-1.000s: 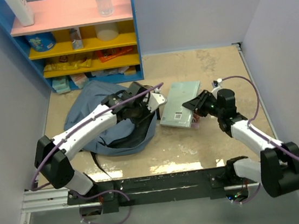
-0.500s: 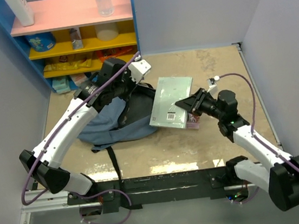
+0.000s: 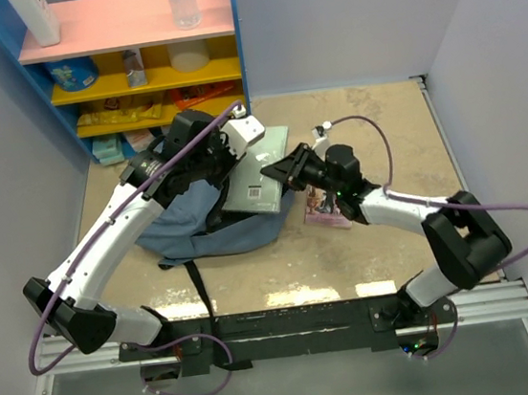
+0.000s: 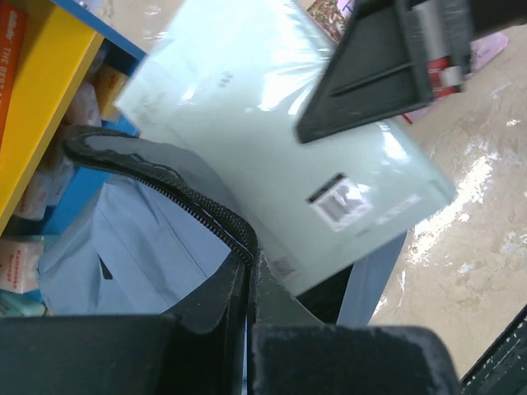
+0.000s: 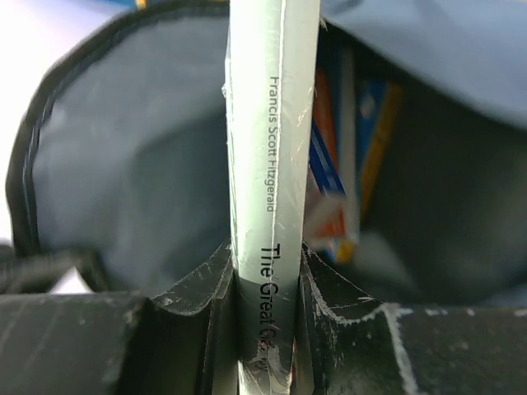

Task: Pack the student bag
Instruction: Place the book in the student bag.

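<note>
Insertion of a book is the step in hand: the right fingers (image 5: 202,292) are clamped on the spine end of a pale green, shrink-wrapped book (image 5: 268,123) lettered The Great Gatsby, and they present it edge-on at the mouth of the student bag (image 3: 200,229). The bag lies slumped on the surface (image 3: 380,125) at left of centre, just in front of the blue shelf unit (image 3: 134,79), with its opening turned toward the right arm. The left fingers (image 4: 210,300) are pinched tight on the black zipper edge (image 4: 206,214) and hold that lip raised, so the dark lining gapes. From above, the book's leading part overlaps the bag's rim, while its trailing spine side is outside. The right wrist view looks past the book into the cavity, where coloured spines (image 5: 338,164) stand to one side, so some packing seems done. The next move, as I judge it, calls for a straight push across the book's width into the free space beside those spines, with the lip held up until the cover clears the zipper, and only then a release. A thin pink booklet (image 3: 323,208) lies on the surface beneath the right arm, probably awaiting its turn
</note>
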### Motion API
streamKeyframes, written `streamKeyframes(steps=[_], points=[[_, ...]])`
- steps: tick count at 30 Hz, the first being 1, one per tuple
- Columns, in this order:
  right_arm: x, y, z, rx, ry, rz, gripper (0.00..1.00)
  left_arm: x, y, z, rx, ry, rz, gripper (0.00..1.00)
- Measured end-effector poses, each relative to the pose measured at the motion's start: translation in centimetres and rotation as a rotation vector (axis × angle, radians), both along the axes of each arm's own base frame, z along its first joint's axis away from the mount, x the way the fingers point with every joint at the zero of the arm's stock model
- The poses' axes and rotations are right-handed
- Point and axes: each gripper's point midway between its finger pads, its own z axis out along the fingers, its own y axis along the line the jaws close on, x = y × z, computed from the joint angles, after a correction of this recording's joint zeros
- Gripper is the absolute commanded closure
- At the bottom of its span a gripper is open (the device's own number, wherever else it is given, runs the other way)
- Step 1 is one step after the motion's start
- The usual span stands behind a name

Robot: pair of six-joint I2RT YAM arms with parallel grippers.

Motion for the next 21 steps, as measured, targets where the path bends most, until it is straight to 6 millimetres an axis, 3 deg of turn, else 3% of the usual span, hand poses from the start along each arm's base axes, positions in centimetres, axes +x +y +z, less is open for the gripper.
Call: streamKeyframes(steps=[5,9,16,21], points=[[3.2,3.3,0.6,0.046,-0.049,-0.036,1.0,-0.3,-0.4,0.0,-0.013,0.012,-0.022,1.0],[3.7,6.4,-0.7,0.052,-0.042,-0.034,1.0,-0.3,-0.3,-0.5,-0.012,0.018,-0.019,1.0],[-0.7,10.9,-2.3,0.039,-0.015,0.049,1.0,-0.4,-0.2,-1.2,-0.004,0.035,-0.019,1.0],[-3.1,11.6,-3.6,0.044,0.014,0.078,1.0,-0.6,-0.1,-1.5,0.0,0.05,-0.024,1.0]])
